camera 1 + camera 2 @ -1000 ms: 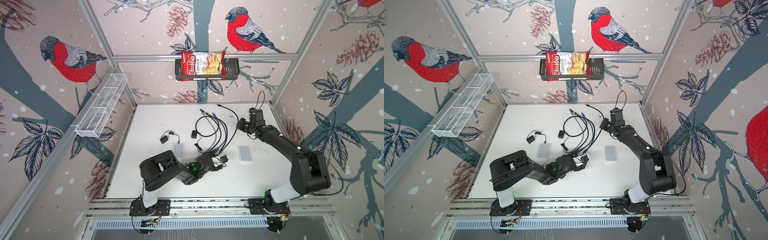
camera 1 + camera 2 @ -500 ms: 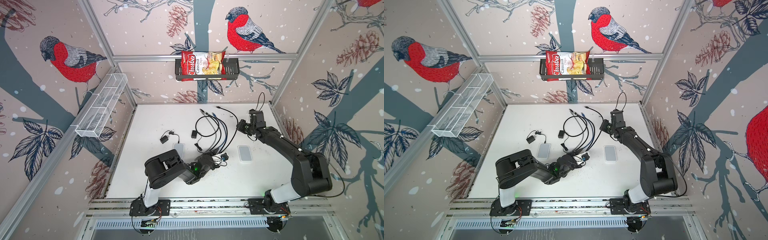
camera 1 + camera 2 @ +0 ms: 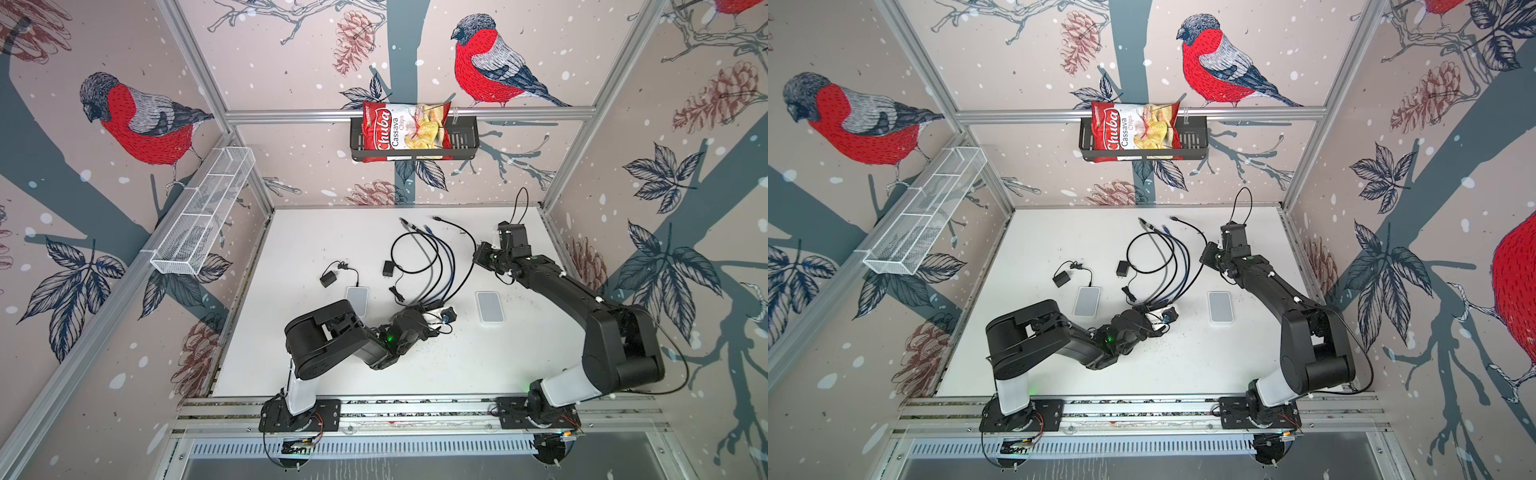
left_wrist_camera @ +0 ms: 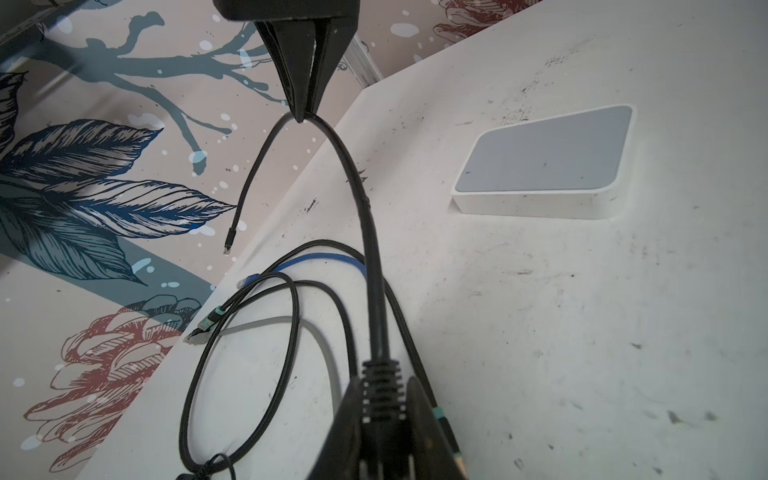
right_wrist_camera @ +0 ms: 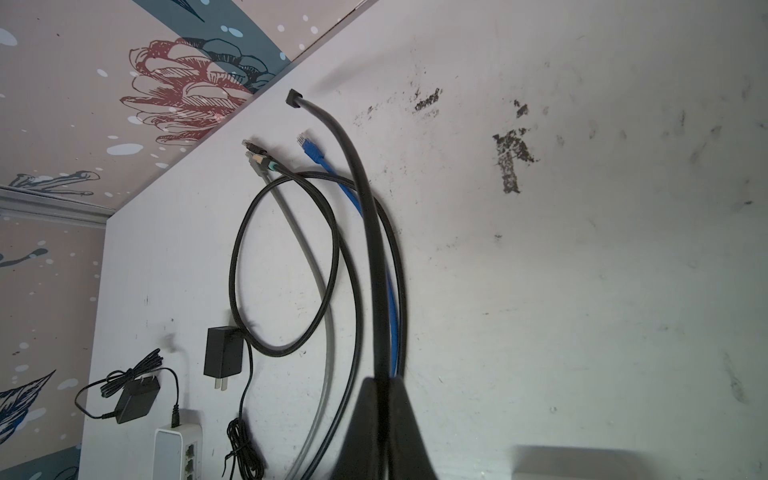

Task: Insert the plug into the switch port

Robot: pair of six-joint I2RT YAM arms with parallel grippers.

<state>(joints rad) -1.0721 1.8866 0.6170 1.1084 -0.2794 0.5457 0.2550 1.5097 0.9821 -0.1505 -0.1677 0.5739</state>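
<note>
My left gripper [image 4: 382, 384] is shut on the ribbed boot of a black cable's plug [image 4: 380, 374]; the plug's tip is hidden between the fingers. In both top views this gripper [image 3: 434, 316] [image 3: 1154, 319] lies low at mid-table, where several cables meet. Further along the same black cable [image 5: 361, 183], my right gripper [image 5: 384, 380] [image 3: 478, 254] is shut on it and holds it off the table. A white switch [image 4: 544, 166] [image 3: 489, 306] lies flat to the right of the left gripper, its ports not visible. A second switch [image 5: 178, 453] [image 3: 357, 300] shows its ports.
Blue [image 5: 316, 156], grey and black network cables fan toward the back of the table. Two black power adapters [image 3: 328, 279] [image 3: 388, 268] lie left of them. A wire basket [image 3: 199, 220] and a rack with a chips bag [image 3: 405, 131] hang on the walls.
The left gripper has closed onto the plug's boot and its arm has shifted slightly right. The right gripper has drifted a little toward the front with the cable.
</note>
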